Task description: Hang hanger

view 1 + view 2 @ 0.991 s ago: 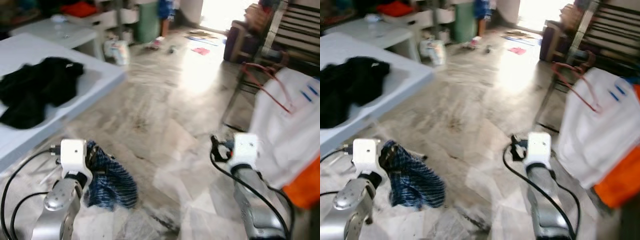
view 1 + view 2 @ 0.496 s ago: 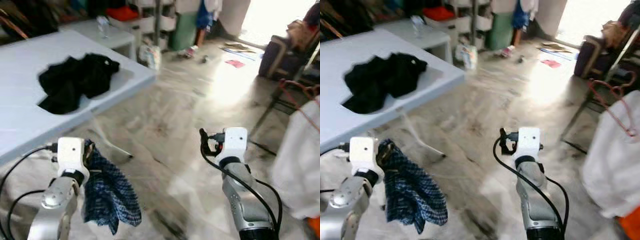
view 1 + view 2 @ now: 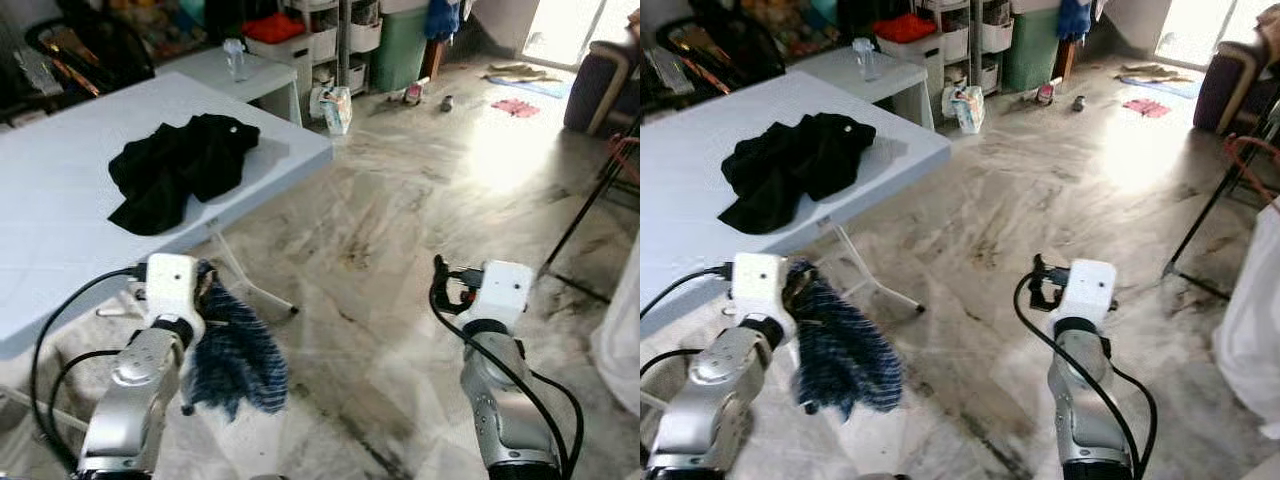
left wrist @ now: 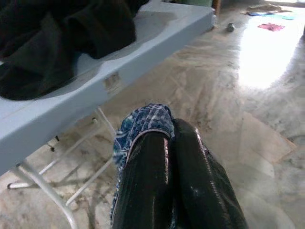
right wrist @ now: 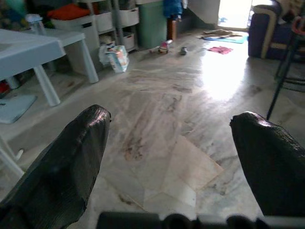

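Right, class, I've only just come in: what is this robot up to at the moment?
The robot stands on a marble floor beside a white folding table. Its left gripper is shut on a blue checked cloth, which hangs down from the fingers. Its right gripper is open, holds nothing and is raised over the floor. A black garment lies crumpled on the table. No hanger can be made out in either gripper, so the hanging is not yet done.
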Tool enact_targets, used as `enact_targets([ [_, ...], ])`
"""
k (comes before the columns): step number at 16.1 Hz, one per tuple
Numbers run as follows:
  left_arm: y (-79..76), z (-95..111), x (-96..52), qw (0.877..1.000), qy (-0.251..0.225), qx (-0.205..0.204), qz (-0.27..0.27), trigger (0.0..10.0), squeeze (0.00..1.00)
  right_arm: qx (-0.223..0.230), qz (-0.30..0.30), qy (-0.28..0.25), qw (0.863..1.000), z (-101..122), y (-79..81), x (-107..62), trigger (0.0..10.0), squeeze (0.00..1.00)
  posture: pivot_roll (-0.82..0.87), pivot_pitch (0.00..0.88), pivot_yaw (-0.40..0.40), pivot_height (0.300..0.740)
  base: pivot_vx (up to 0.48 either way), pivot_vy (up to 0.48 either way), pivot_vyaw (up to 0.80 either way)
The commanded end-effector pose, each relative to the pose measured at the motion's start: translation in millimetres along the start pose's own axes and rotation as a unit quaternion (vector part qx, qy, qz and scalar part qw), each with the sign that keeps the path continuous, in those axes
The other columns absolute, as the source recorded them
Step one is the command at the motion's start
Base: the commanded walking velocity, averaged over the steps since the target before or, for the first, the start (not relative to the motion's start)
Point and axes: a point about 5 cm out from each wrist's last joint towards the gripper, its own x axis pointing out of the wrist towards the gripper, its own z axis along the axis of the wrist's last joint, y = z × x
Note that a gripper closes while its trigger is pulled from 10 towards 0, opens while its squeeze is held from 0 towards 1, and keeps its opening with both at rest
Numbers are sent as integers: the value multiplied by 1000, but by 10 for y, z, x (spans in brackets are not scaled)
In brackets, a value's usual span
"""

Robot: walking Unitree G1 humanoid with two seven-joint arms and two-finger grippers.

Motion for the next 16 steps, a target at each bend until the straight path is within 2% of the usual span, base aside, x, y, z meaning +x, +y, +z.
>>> enact_targets([
  [1,-56,20,38,1000,-1,7,-14,10000,0,-4,-16,-6,1000,21,-54,5,10000,0,49,0,106,740,0,0,0],
  [2,-142,18,73,999,-2,8,-31,10000,0,-7,-24,-8,1000,27,-128,-45,10000,0,13,0,112,740,0,0,0],
  [4,-178,1,101,999,-1,4,-36,10000,0,-14,-27,-6,1000,24,-190,-104,10000,0,-17,0,93,740,0,0,0],
  [5,-175,-38,103,999,4,-15,-36,10000,0,-25,-16,-2,1000,30,-200,-166,10000,0,-45,0,53,740,0,0,0],
  [6,-160,-87,79,999,9,-30,-28,10000,0,-57,4,-3,998,48,-182,-206,10000,0,-62,0,20,740,0,0,0],
  [7,-136,-131,25,999,13,-35,-12,10000,0,-85,22,-6,996,67,-172,-242,10000,0,-70,0,-4,740,0,0,0],
  [9,-112,-128,-82,1000,6,-27,-8,10000,0,-96,29,-10,995,91,-205,-285,10000,0,-66,0,-24,740,0,0,0],
  [12,-17,-280,-559,999,25,-13,25,10000,0,-93,25,10,995,66,-425,-489,10000,0,-1,0,-32,740,0,0,0],
  [13,-7,-345,-638,999,35,-5,27,10000,0,-99,19,13,995,59,-462,-505,10000,0,4,0,-31,740,0,0,0],
  [16,0,-363,-664,999,43,-4,20,10000,0,-80,5,19,997,61,-443,-479,10000,0,11,0,-26,740,0,0,0],
])
